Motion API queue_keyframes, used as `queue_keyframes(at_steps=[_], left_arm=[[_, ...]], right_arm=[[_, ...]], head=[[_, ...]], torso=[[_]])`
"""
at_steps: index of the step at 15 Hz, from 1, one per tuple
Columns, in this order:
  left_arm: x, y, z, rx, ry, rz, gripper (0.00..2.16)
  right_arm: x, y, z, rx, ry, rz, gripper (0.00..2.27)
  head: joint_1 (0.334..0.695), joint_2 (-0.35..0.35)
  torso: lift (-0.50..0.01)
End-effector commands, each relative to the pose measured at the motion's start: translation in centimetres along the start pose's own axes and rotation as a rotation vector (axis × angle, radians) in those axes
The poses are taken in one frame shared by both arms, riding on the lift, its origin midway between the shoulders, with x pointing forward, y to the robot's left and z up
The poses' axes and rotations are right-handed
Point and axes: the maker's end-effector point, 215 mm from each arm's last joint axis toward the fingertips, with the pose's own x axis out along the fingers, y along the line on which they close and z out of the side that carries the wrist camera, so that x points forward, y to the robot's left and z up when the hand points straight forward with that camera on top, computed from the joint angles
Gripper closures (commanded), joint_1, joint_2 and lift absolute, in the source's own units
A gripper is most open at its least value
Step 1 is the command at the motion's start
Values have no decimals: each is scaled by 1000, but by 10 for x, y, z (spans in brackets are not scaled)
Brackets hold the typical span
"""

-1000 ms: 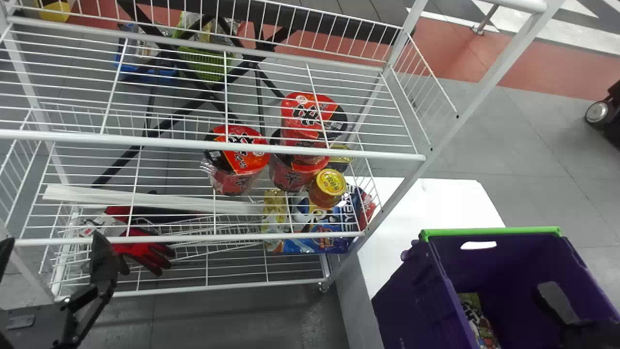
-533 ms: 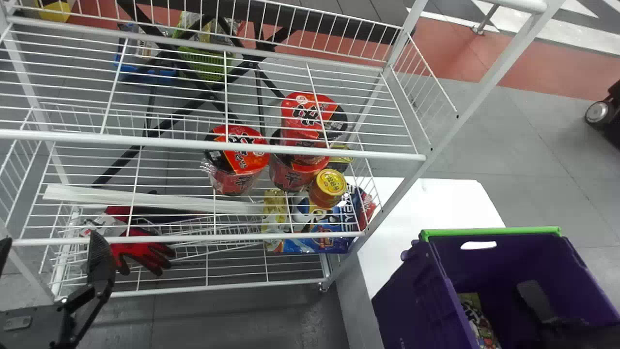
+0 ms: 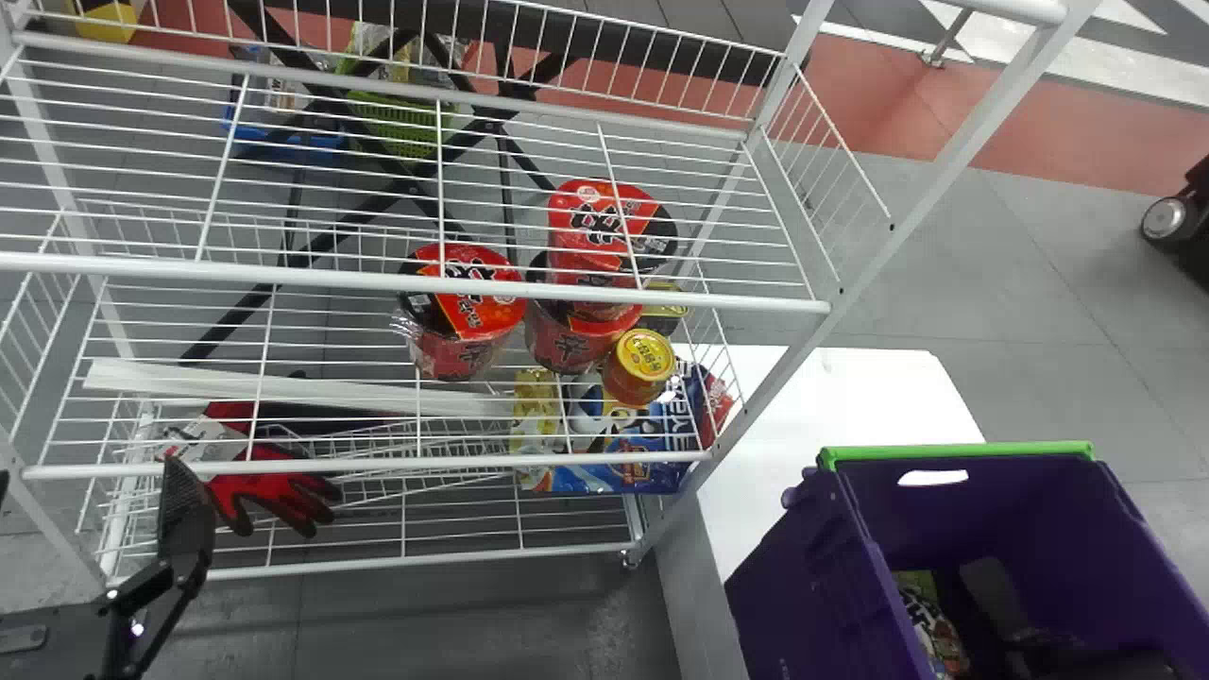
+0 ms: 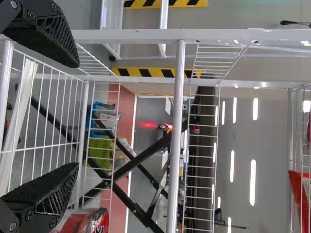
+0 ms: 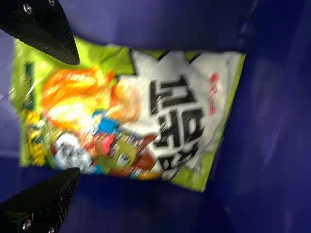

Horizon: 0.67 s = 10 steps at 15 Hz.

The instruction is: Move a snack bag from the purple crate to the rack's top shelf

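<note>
Fingers parted wide on the right gripper (image 3: 992, 587), deep inside the purple crate (image 3: 812, 586). Angled over one end of the snack bag (image 5: 146, 111), with much of that end between the two black pads in the right wrist view. Impossible to tell contact from mere nearness. Likewise spread apart, the left gripper (image 3: 88, 472), idle near the front left of the rack (image 3: 940, 170).

Low in the crate, beside the wall nearer the rack, the bag: green, white and orange, printed face up. Along the crate's far rim, a green bar (image 3: 954, 452). Beside and beyond the crate, a white table (image 3: 859, 387), close to one end of the rack.

On the rack, white wire tiers, one above another. Beneath the upper wire shelf (image 3: 378, 281), visible through its bars, red noodle cups (image 3: 461, 354) and a yellow-lidded jar (image 3: 645, 355). Lower down, a blue packet (image 3: 604, 478) toward the table end, red gloves (image 3: 283, 491) toward the left gripper's end, and long white strips (image 3: 321, 392) between the wires.
</note>
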Motion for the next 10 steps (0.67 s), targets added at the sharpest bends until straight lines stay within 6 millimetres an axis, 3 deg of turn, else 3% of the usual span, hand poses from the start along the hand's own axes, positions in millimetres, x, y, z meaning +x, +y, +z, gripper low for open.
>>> queue_keyframes(at_steps=[1, 10], left_arm=[[0, 1, -2, 1, 4, 1, 87], [1, 3, -7, 0, 11, -7, 87]], right_arm=[[6, 10, -1, 13, -5, -7, -1], [14, 10, -16, 80, 47, -36, 201]], head=[[695, -350], [695, -350]], torso=[[-451], [-451]])
